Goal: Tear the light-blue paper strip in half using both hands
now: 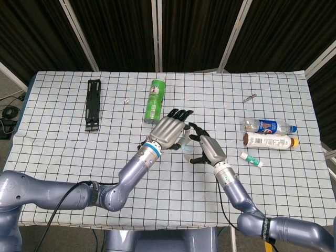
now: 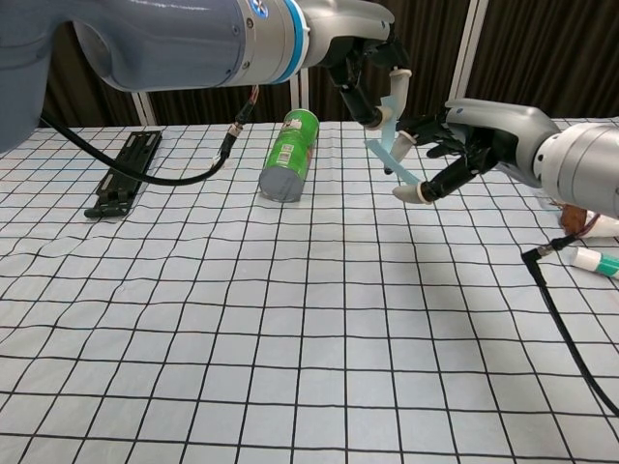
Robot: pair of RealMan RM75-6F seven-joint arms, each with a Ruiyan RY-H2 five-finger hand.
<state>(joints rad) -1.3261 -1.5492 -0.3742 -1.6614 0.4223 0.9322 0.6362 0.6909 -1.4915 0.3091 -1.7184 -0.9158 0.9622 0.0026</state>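
Observation:
My left hand (image 1: 169,129) (image 2: 360,58) is raised above the table and pinches the top of the light-blue paper strip (image 2: 395,147). The strip hangs down and slants to the right. In the head view only a pale sliver of the strip (image 1: 186,140) shows between the two hands. My right hand (image 1: 207,148) (image 2: 453,153) is right beside it, with fingers spread on either side of the strip's lower part and the thumb below its end. Nothing is gripped in that hand.
A green can (image 1: 155,101) (image 2: 290,155) lies on the checked cloth behind the hands. A black bracket (image 1: 93,104) lies far left, with a small white cube (image 1: 126,100) nearby. Two bottles (image 1: 268,133) and a small tube (image 1: 252,159) lie at the right.

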